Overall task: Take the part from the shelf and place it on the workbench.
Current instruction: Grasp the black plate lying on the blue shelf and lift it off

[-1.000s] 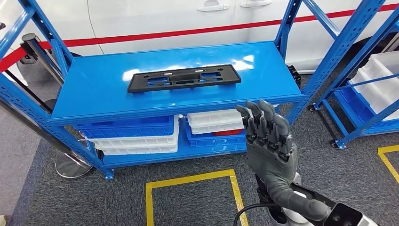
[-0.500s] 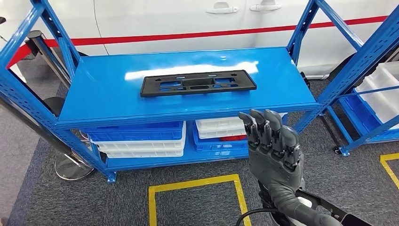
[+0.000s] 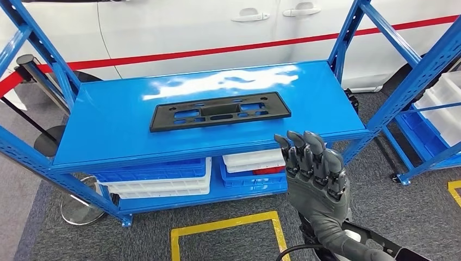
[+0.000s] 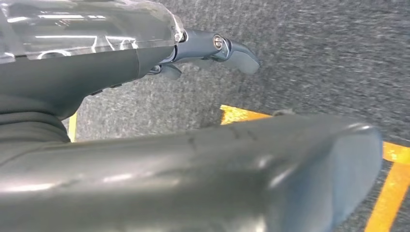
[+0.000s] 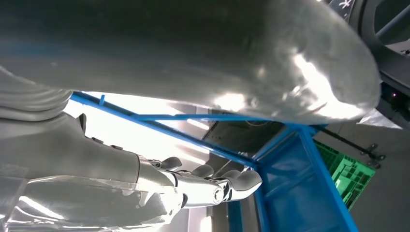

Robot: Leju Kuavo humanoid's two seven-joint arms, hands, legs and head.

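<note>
The part (image 3: 220,111), a long flat black plastic plate with cut-outs, lies on the top board of the blue shelf (image 3: 108,130), near its middle. My right hand (image 3: 315,174) is raised in front of the shelf's right front edge, fingers straight and upright, holding nothing, short of the part. The right wrist view shows that same hand (image 5: 145,179) with outstretched fingers against the blue frame. In the left wrist view my left hand (image 4: 145,53) hangs over grey carpet, its fingers (image 4: 232,48) extended and holding nothing.
White and blue bins (image 3: 157,176) sit on the lower shelf board. A second blue rack (image 3: 429,70) with white bins stands at the right. A white car (image 3: 217,22) is behind the shelf. A stanchion base (image 3: 81,209) and yellow floor tape (image 3: 228,225) lie in front.
The camera has shifted: the shelf and part now sit lower and slightly larger in the picture. My right hand stays raised in much the same pose.
</note>
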